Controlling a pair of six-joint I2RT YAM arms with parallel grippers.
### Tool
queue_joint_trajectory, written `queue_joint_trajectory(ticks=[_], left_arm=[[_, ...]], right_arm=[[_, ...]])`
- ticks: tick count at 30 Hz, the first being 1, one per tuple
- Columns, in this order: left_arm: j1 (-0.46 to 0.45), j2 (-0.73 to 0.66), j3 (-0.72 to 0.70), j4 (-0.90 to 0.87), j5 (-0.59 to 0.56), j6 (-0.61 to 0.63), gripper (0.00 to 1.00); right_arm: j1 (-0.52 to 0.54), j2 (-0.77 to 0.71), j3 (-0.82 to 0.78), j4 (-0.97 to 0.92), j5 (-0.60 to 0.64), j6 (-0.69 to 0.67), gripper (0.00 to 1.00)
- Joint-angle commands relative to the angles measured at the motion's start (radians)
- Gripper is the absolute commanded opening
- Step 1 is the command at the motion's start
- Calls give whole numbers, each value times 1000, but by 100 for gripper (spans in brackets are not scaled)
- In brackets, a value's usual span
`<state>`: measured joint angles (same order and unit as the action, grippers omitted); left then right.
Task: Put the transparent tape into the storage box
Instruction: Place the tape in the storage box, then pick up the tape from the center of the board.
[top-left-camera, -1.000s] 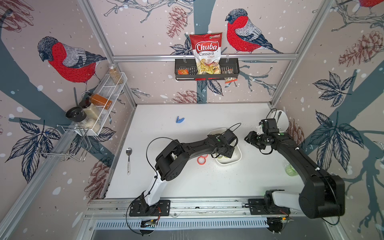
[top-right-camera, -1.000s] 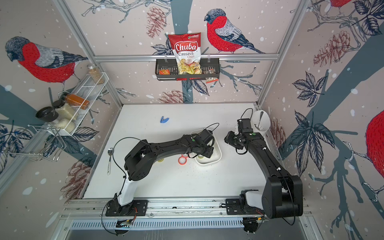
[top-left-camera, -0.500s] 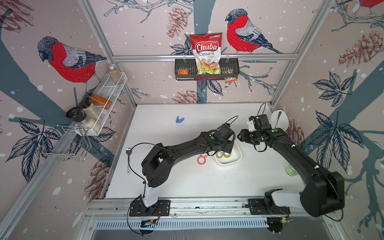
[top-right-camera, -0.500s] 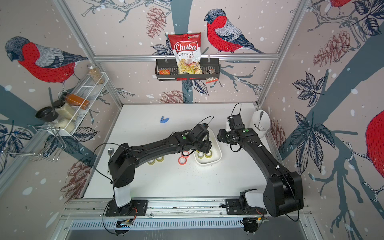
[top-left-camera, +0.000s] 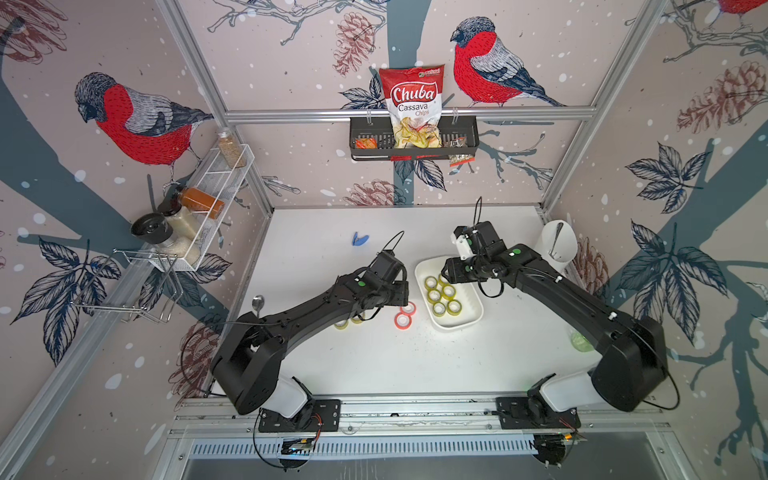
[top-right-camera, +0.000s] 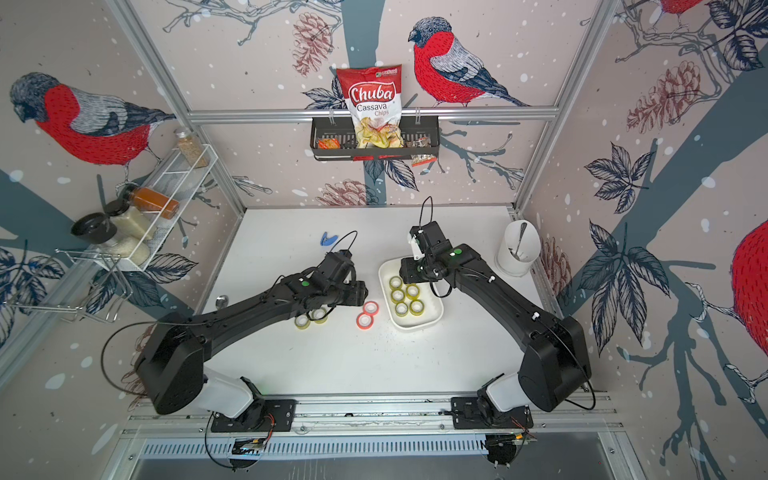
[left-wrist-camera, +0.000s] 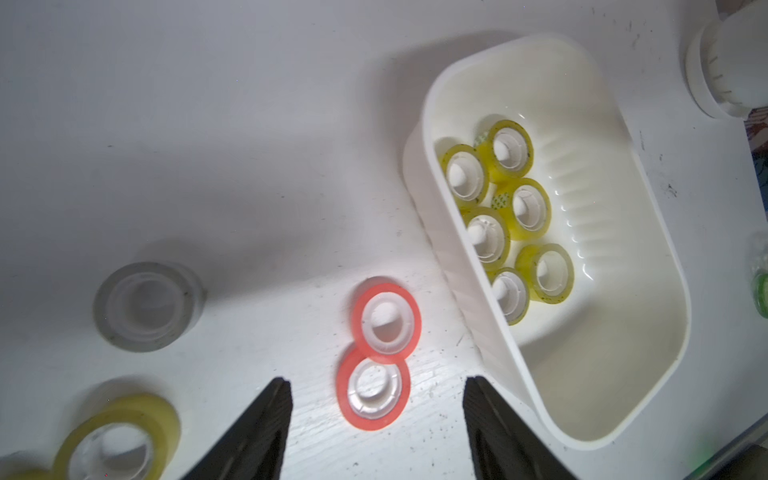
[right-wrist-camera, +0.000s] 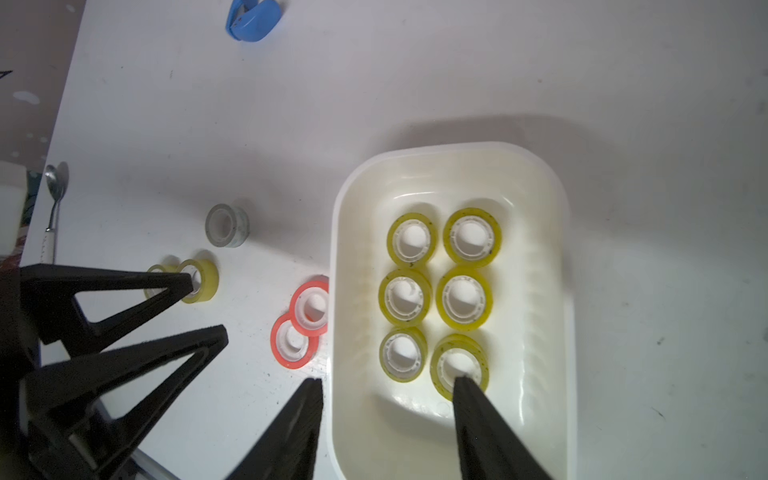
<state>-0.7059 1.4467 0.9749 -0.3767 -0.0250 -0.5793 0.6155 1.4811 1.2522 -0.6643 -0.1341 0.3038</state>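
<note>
Nearest you, two yellowish transparent tape rolls (top-left-camera: 347, 323) lie on the white desk (top-left-camera: 374, 365), left of the shallow white plastic storage box (top-left-camera: 457, 326) and partly under your left arm (top-left-camera: 307, 307). Just beside the box's left wall, two round red tape rolls (top-left-camera: 405, 314) overlap each other. Your left gripper (left-wrist-camera: 376, 380) hangs above those red rolls, jaws spread and holding nothing. Inside the box, six more yellowish transparent tape rolls (right-wrist-camera: 461, 297) lie flat in two rows of three. Your right gripper (right-wrist-camera: 386, 379) hovers above the box, released and empty. In the right wrist view one finger (right-wrist-camera: 297, 424) shows outside the box's left wall and the other shows over a roll inside; you cannot tell whether it touches. Farther left of the box lies a greyish clear tape roll (right-wrist-camera: 227, 225). Beyond the box, a small blue plastic clip (top-left-camera: 360, 240) lies to its left and a tall white cylindrical cup (top-left-camera: 559, 245) stands to its right.
</note>
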Motion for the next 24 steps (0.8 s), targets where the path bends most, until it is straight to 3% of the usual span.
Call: queue_joint_trajectory(ticks=[1, 9, 17, 24], left_arm=[[57, -73, -67, 8, 23, -17, 70], [232, -238, -207, -68, 27, -18, 71], [424, -349, -289, -112, 88, 26, 72], [471, -376, -320, -78, 116, 19, 72]], right_arm=[[55, 55, 38, -25, -36, -49, 56], [202, 234, 181, -47, -5, -41, 57], [256, 420, 352, -57, -26, 63, 54], [304, 603, 527, -68, -49, 145, 46]])
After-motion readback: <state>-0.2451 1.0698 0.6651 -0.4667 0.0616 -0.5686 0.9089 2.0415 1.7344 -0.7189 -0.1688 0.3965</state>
